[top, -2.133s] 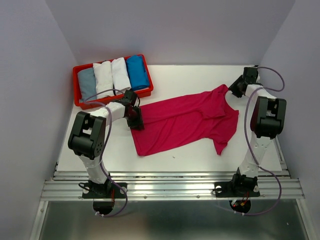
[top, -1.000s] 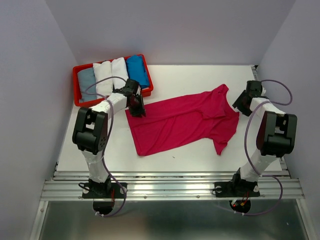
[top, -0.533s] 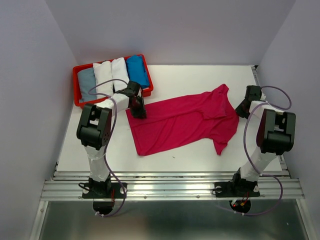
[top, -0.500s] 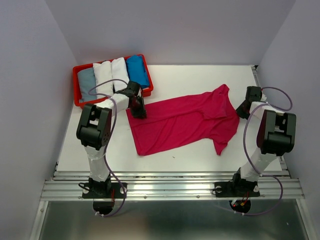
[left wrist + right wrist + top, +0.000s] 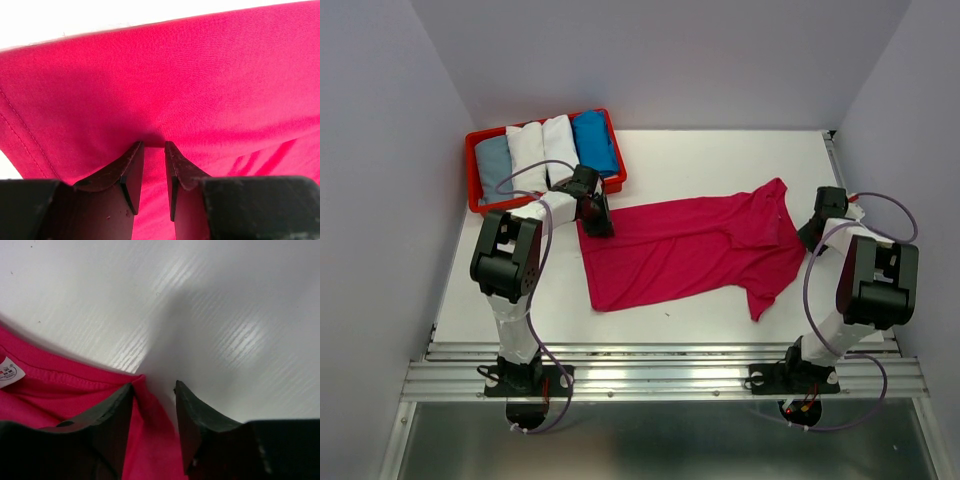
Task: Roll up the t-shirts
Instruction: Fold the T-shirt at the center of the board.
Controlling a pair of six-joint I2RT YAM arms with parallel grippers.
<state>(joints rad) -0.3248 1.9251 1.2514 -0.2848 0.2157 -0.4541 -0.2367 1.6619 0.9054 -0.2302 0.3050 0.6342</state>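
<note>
From above, a magenta t-shirt (image 5: 690,250) is seen spread flat across the middle of the white table (image 5: 720,160), its hem to the left and its collar to the far right. At the far left a red tray (image 5: 472,170) is set, and in it four rolled shirts are packed side by side: a grey-blue t-shirt (image 5: 492,165), a white t-shirt (image 5: 527,150), a second white t-shirt (image 5: 560,148) and a blue t-shirt (image 5: 593,140). The left gripper (image 5: 597,222) is lowered onto the far-left corner of the magenta t-shirt, just beside the tray's near right corner. The right gripper (image 5: 812,232) is placed at the shirt's right edge, near the collar. In the left wrist view, the left gripper (image 5: 154,145) is seen nearly closed, with its tips a little apart over the flat cloth of the magenta t-shirt (image 5: 175,75). A stitched hem (image 5: 22,130) is seen at the left, and a strip of table (image 5: 75,20) beyond the cloth. In the right wrist view, the right gripper (image 5: 154,386) is seen partly open. An edge of the magenta t-shirt (image 5: 60,385) is laid in the gap against the finger on the left of the picture, while shaded table (image 5: 200,300) is left showing beside the other finger, so no firm hold is seen. A white label (image 5: 10,372) is visible at the collar.
</note>
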